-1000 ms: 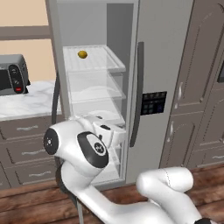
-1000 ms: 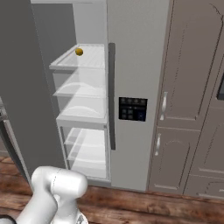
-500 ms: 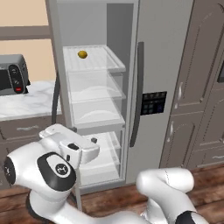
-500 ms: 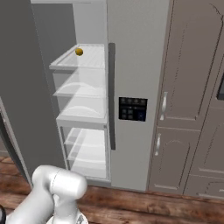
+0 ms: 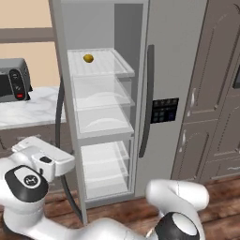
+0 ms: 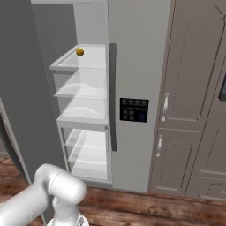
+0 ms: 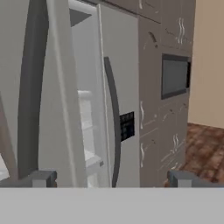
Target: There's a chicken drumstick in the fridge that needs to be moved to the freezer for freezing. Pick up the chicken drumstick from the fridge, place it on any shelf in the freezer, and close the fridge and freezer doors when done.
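The open narrow door [image 5: 58,117] shows edge-on in the left base view, its handle partly hidden behind the arm at 8 o'clock. The toaster oven [image 5: 11,79] is cut off at 9 o'clock. The round yellow ball [image 5: 88,58] on the top shelf [image 5: 101,65] is too small to identify. The fingers [image 7: 41,178] are cropped at 6 o'clock in the hand view.

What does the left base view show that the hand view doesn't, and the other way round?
Left base view: a round yellow ball on the top shelf of the open compartment, and a grey appliance on the marble counter. Hand view: the gripper, open, its fingertips wide apart. Both: the closed grey door, its dark curved handle and the dark dispenser panel.
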